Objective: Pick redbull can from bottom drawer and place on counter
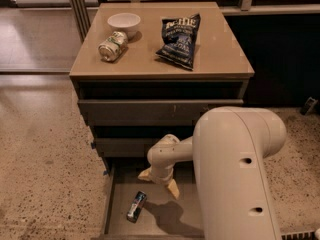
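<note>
The redbull can [136, 206] lies on its side on the floor of the open bottom drawer [117, 184], near its left front. My gripper [159, 181] hangs over the drawer, just up and to the right of the can, apart from it. Its two yellowish fingers [173, 188] are spread and hold nothing. The counter [220, 54] is the tan top of the cabinet. My big white arm covers the drawer's right part.
On the counter lie a fat green-and-white can [112, 46] on its side, a white bowl [124, 22] behind it, and a dark chip bag [179, 40]. The two upper drawers [130, 113] are closed. Speckled floor lies to the left.
</note>
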Available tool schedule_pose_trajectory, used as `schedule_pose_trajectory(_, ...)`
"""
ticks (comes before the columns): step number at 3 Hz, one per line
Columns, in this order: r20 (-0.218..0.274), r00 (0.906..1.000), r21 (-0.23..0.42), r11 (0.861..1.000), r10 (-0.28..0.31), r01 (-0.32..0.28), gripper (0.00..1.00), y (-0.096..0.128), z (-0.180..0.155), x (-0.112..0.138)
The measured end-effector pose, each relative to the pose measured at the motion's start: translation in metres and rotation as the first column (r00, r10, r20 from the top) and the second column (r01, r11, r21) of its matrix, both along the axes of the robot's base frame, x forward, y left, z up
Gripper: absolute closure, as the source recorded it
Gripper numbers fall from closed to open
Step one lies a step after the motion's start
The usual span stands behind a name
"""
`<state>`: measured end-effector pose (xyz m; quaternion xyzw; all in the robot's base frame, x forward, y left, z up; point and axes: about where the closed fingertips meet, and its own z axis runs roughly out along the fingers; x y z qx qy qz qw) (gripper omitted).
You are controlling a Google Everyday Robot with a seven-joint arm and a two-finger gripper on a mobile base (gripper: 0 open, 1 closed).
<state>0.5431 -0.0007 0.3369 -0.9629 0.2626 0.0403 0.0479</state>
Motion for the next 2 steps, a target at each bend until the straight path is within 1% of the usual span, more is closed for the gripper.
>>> schedule_pose_trajectory(1,0.0,0.9989,0.034,0.998,0.047,-0.047,0.0,0.018,-0.03,0.004)
schedule_pose_trajectory(2,-0.019,0.9974,0.08,0.994,0.07,-0.068,0.0,0.022,-0.064,0.009)
